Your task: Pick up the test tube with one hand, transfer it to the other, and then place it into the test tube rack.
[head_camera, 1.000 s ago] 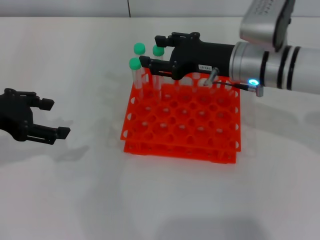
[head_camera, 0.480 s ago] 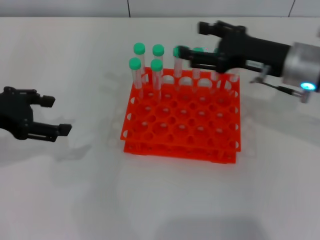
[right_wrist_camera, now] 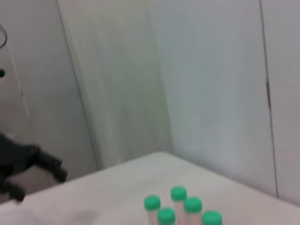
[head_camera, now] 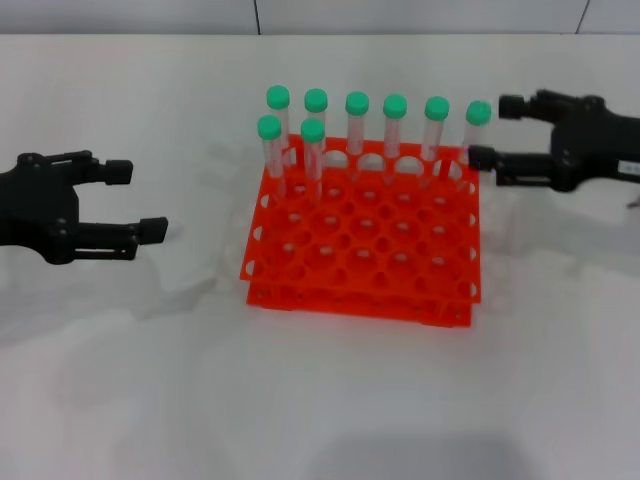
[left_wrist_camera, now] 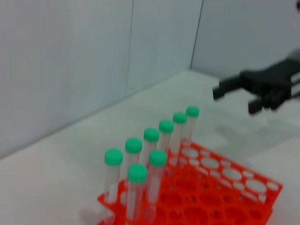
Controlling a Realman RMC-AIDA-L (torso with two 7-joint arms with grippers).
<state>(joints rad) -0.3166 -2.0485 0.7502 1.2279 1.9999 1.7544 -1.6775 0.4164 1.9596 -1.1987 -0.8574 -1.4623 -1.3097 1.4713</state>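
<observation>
The right gripper (head_camera: 485, 130) hovered with fingers spread and empty just right of the test tube rack (head_camera: 365, 240), beside the corner tube. The test tube (head_camera: 313, 150) stood upright in the rack's back row. The left gripper (head_camera: 140, 200) waited open, well apart.

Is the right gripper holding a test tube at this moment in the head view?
No. The right gripper is open and empty beside the test tube rack, and the nearest test tube stands in the rack.
</observation>
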